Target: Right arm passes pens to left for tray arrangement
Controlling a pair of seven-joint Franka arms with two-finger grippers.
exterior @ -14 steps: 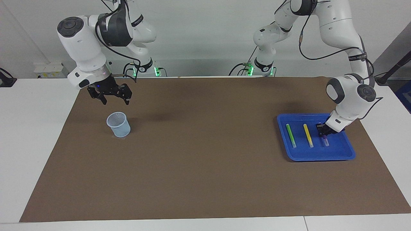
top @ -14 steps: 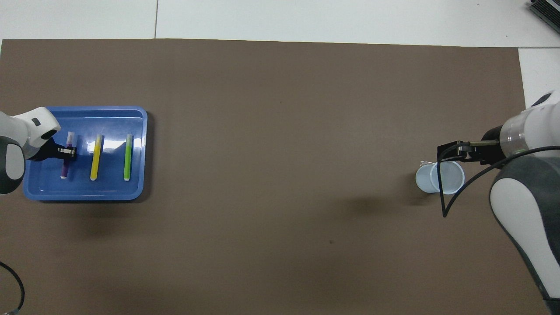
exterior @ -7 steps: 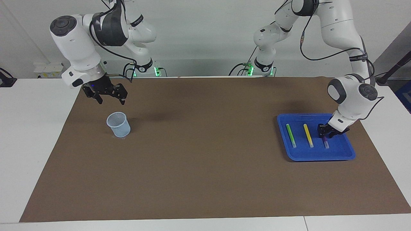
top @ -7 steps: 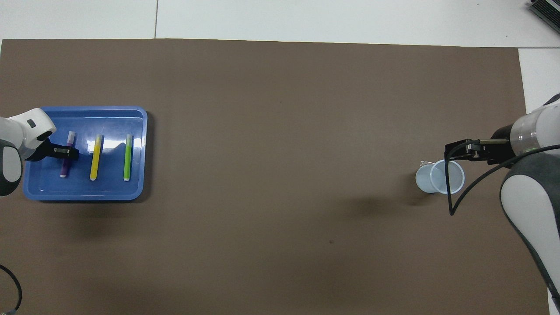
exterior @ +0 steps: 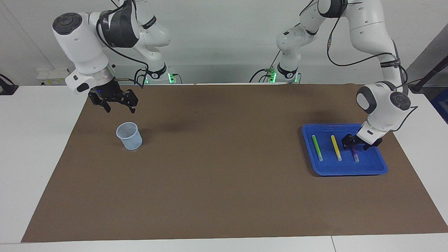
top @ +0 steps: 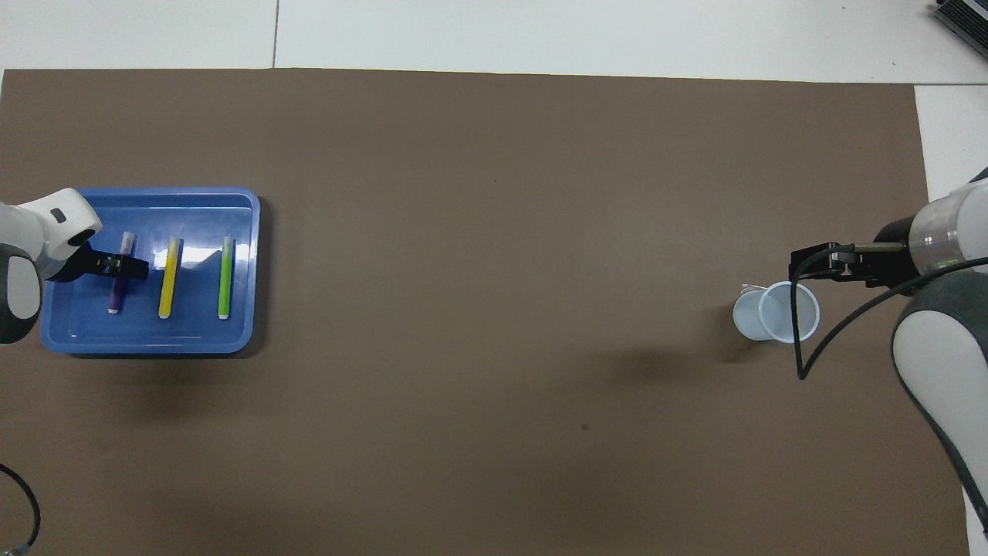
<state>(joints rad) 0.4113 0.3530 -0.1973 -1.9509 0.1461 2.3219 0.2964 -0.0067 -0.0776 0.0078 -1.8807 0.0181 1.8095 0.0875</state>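
Three pens in blue tray

My tray is glossy blue plastic; under it, the brown mat looks matt and smooth.

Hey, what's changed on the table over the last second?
The left gripper opened, letting go of the purple pen, which now lies in the blue tray. The right gripper, open, drew back from over the light-blue cup. Green pen, yellow pen, tray and cup stayed put.
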